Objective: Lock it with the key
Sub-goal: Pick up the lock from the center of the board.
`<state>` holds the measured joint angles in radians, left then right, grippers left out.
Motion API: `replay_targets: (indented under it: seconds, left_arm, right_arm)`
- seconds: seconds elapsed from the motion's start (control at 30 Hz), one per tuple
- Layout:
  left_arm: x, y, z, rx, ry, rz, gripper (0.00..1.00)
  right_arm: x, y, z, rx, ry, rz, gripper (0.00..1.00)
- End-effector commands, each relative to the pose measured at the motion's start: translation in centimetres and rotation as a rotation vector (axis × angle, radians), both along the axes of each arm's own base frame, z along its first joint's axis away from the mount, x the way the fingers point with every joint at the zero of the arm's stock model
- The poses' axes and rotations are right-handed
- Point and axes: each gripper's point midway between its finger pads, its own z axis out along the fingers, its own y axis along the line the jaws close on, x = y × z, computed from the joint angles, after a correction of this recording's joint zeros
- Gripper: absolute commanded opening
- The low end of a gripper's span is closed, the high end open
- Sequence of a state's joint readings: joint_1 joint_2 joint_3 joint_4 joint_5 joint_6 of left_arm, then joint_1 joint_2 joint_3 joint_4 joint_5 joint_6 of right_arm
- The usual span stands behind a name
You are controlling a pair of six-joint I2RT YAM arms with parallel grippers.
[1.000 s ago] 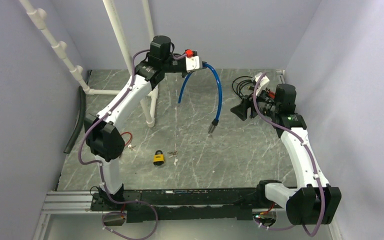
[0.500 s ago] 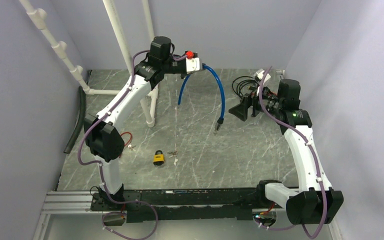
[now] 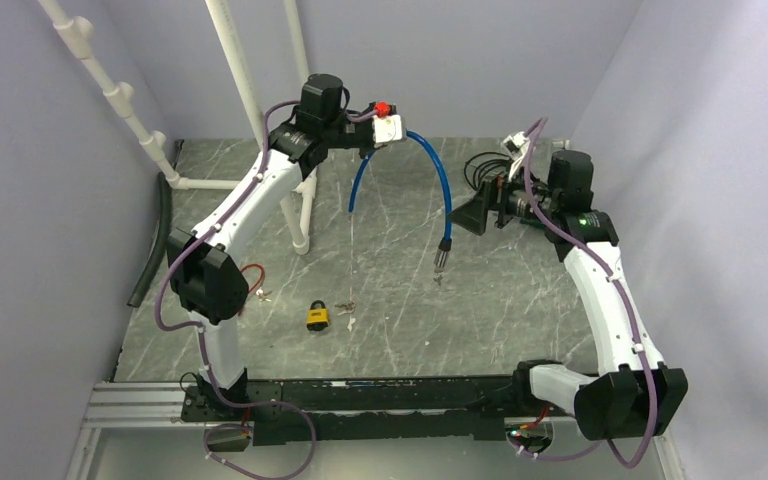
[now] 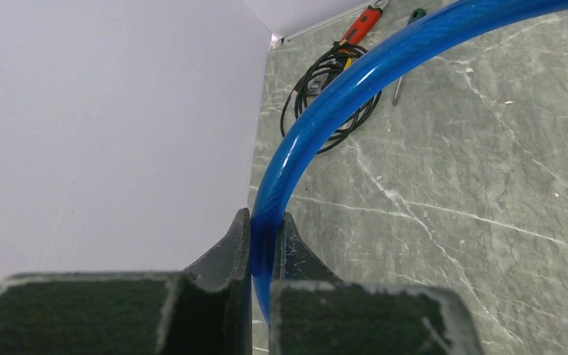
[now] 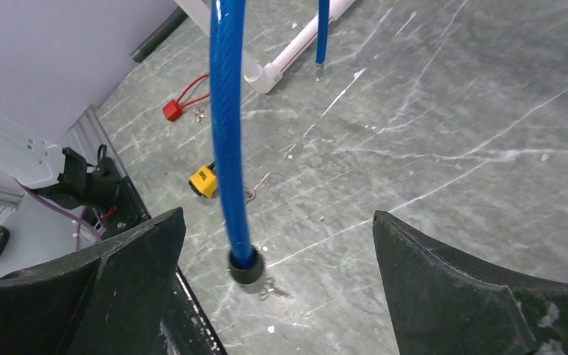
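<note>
**Right fingers open wide as the cable end swings toward them**

Over the last second the right fingers point(image 5: 118, 266) have spread to their widest, and that arm has edged in toward the hanging blue cable point(image 3: 438, 185). The cable's metal end point(image 3: 442, 258) has drifted rightward and now dangles well above the bench point(image 3: 520, 300). In the right wrist view it sits ahead of the gap between the fingers and is not gripped. The left fingers point(image 4: 233, 251) are pinched tight on the cable's upper arc, holding it high at the back.

This looks like the set-up for catching the free end, so the locking itself has not begun. The yellow padlock point(image 3: 317, 317) lies on the bench near the front, with the keys point(image 3: 346, 308) just beside it. Both are well apart from either arm.
</note>
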<state>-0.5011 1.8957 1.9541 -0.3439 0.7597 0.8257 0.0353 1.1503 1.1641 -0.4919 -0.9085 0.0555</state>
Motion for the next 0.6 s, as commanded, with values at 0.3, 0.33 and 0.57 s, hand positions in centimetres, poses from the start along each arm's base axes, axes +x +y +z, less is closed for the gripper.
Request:
replay_targets:
  seconds: [0.3,0.33,0.57]
  left_arm:
    - [-1.3,0.8,4.1,0.008,-0.034,0.067,0.0]
    - [-1.3,0.7,3.9,0.017,-0.036,0.073,0.0]
    - [-1.4,0.2,3.4,0.047,-0.019,0.087,0.0]
  right_arm:
    - [1.4,1.3,-3.1,-0.124,0.045,-0.135,0.76]
    - [1.9,1.0,-3.5,-0.138,0.057,-0.17,0.71]
    - [2.7,0.7,-5.9,-0.175,0.105,-0.216,0.62]
